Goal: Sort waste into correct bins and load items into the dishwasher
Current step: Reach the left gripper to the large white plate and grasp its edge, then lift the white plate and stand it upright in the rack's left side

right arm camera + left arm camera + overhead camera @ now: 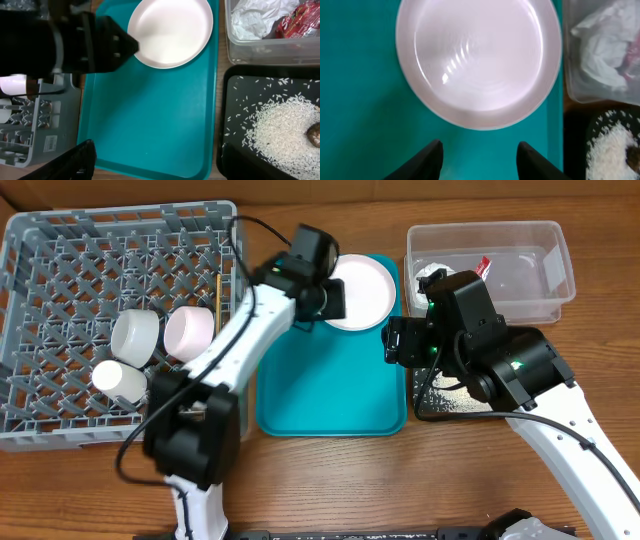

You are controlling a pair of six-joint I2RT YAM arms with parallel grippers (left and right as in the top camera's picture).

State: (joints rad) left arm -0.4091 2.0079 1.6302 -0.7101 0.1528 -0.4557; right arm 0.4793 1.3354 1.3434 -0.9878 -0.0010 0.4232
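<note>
The round white-pinkish plate [365, 288] lies at the far end of the teal tray [330, 395]. It also shows in the left wrist view [480, 60] and the right wrist view [172, 30]. My left gripper [479, 155] is open and empty, just short of the plate's near rim. My right gripper [160, 165] is open wide and empty above the tray's front right. The clear tub [545, 240] holds the red wrapper [300, 17] and the white paper wad [252, 17]. The black tray [235, 100] holds rice [285, 130] and a brown scrap [314, 135].
The grey dish rack [60, 250] at the left holds two pale bowls [135, 335] [188, 330], a white cup [118, 380] and a chopstick [218, 295] near its right wall. My right arm hides most of the black tray from overhead.
</note>
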